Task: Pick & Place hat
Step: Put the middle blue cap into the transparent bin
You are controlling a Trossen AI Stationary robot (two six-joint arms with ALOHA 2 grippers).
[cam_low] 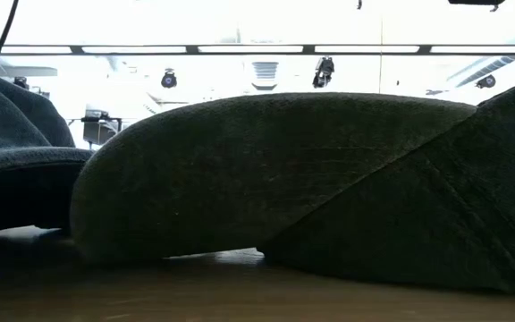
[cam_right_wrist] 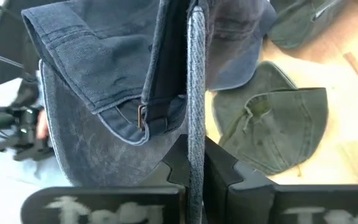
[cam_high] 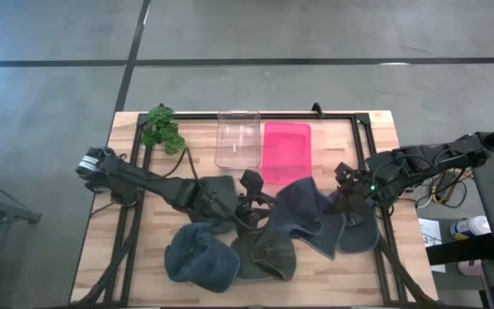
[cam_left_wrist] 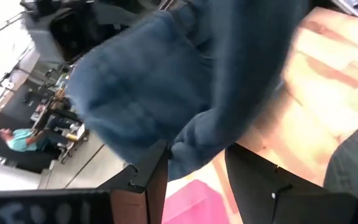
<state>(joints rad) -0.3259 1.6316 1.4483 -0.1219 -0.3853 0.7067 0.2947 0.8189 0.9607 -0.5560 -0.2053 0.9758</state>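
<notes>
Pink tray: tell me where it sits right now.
In the high view the pink tray lies at the table's far edge, just right of centre, directly beside the clear plastic bin, with the blue-grey cap just in front of it.
</notes>
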